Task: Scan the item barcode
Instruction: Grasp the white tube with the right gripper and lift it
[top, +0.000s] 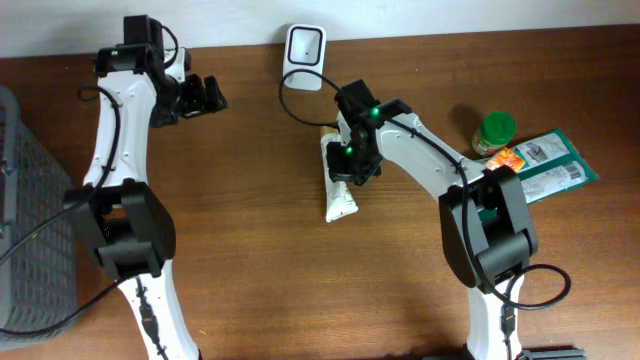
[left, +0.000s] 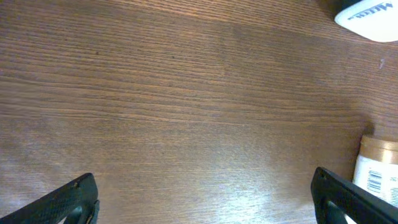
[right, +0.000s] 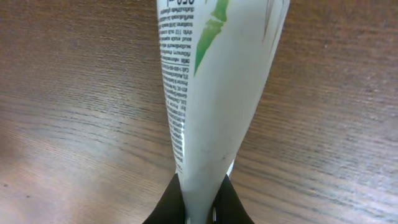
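Right fingers (right: 166, 210) pinching the tube (right: 214, 93), left fingers (left: 74, 199) wide: we should turn its barcode (left: 373, 180) squarely toward the top-centre scanner (top: 304, 45).

Place: mock shop checkout in a robot lab
Checkout gear: white scanner (top: 304, 50) at table (top: 260, 260) edge
Stock: tube (top: 340, 200), jar (top: 494, 132), packets (top: 548, 165)
Carrier: grey mesh basket (top: 30, 200)
Robots: two arms (top: 425, 150)

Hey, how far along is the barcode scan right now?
Done: the right gripper is shut on the white tube. In hand: the tube sits just short of the scanner. Remaining: show it to the scanner. The left gripper is open, holding nothing.
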